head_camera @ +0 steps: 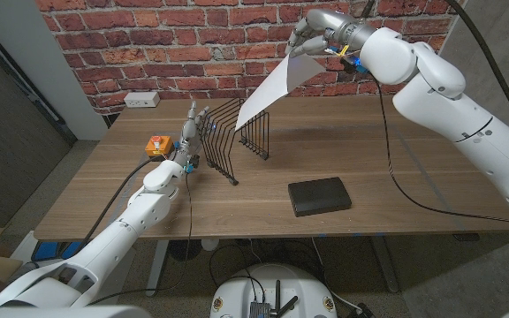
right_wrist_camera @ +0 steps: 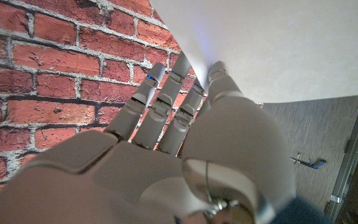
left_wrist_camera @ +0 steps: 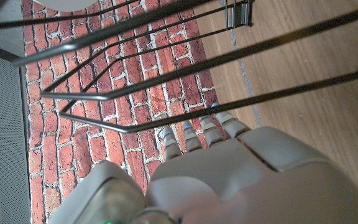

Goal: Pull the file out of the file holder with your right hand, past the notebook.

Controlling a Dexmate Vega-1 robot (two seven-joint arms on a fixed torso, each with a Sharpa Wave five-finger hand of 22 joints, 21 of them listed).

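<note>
Wooden table (head_camera: 387,150), brick wall (head_camera: 193,44) behind.

file (head_camera: 274,87): white paper, smooth, matt
file holder (head_camera: 237,137): thin black metal wire
notebook (head_camera: 319,196): black matt cover
table (head_camera: 414,159): brown wood, visible grain
wall (head_camera: 193,44): rough red brick

I face a red brick wall with pale mortar joints (head_camera: 162,35). A white power outlet strip (head_camera: 141,100) sits at its base. A grey panel (head_camera: 25,62) stands on my left. The brown wood-grain table top (head_camera: 396,177) spans my workspace. Grey floor (head_camera: 87,155) lies beyond it.
</note>
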